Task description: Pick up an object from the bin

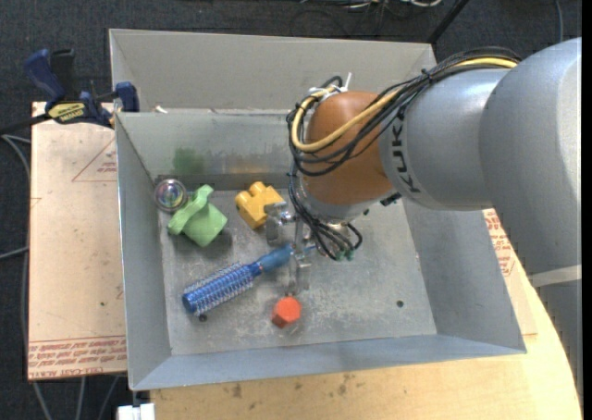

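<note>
My gripper hangs low in the middle of the bin, right at the handle end of a blue brush. The brush lies slanted on the floor, its bristle head pointing to the front left. A small orange-red block sits just in front of the gripper, apart from it. A yellow toy piece lies just behind and to the left, next to the gripper's body.
A crumpled green thing and a shiny round silver thing lie at the left near the back wall. The arm with its orange cover and cables hangs over the bin's middle and right.
</note>
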Robot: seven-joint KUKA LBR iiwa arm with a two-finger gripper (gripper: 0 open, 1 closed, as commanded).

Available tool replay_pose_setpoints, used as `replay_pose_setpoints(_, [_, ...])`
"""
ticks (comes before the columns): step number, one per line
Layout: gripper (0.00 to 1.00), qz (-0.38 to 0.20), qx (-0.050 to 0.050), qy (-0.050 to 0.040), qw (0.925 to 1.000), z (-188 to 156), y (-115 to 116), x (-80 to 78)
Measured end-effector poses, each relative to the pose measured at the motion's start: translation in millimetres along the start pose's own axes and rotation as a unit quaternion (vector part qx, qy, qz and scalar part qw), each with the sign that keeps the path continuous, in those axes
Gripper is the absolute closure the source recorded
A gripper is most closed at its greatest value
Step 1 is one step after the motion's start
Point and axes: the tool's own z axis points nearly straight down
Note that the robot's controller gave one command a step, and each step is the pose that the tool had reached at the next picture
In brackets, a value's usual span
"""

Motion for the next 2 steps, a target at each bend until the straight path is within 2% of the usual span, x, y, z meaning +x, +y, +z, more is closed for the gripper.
replay_pose_setpoints(1, [1.0,-0.001,-0.001,-0.0021,1.0,-1.6,2.3,-1.5])
replay_pose_setpoints(2, [1.0,-0.012,0.0,-0.0064,0.9999,-185.8,15.2,58.1])
